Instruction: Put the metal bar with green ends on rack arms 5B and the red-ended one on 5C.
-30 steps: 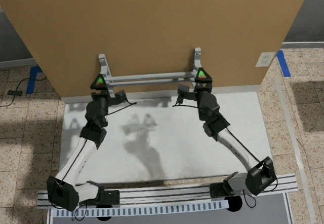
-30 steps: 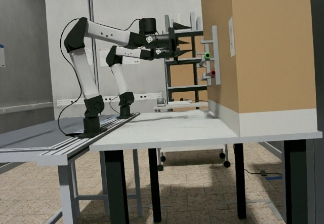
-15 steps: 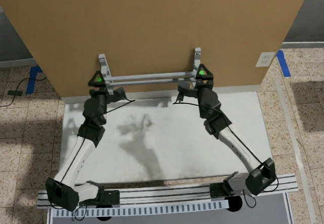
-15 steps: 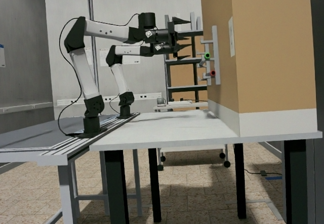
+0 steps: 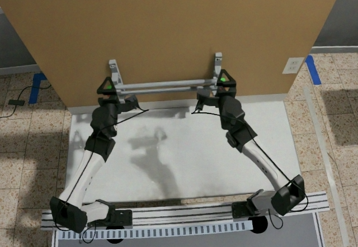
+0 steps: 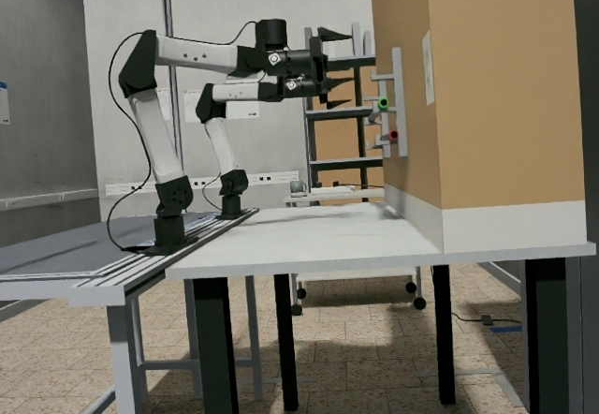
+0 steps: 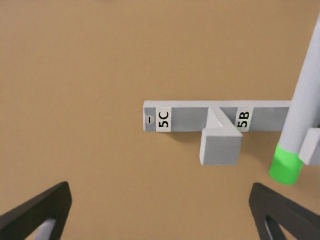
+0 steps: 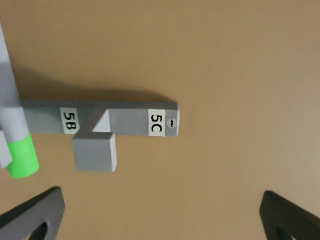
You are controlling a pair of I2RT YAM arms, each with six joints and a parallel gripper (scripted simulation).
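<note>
Metal bar with bright green ends (image 5: 161,84) (image 6: 383,103) (image 7: 304,90) (image 8: 10,85) appears correctly seated on the 5B arms. Both black grippers, left (image 5: 107,86) (image 6: 345,89) (image 7: 161,200) and right (image 5: 226,79) (image 6: 351,57) (image 7: 161,200), stand wide and empty.Green-ended grey metal bar (image 5: 161,84) (image 6: 383,103) (image 7: 304,90) (image 8: 10,85): beyond the fingers of the black left gripper (image 5: 107,86) (image 6: 345,89) (image 7: 160,191) and black right gripper (image 5: 226,79) (image 6: 351,57) (image 8: 162,199), both wide and empty. It appears seated on 5B. Red-ended grey metal bar (image 5: 161,90) (image 6: 393,134) lies lower; its transfer to the grey 5C rack arms (image 7: 221,147) (image 8: 94,152) remains outstanding. Both robot arms reach forward, grippers facing the brown board (image 5: 173,31) (image 6: 503,85) (image 7: 100,60) (image 8: 240,60).
</note>
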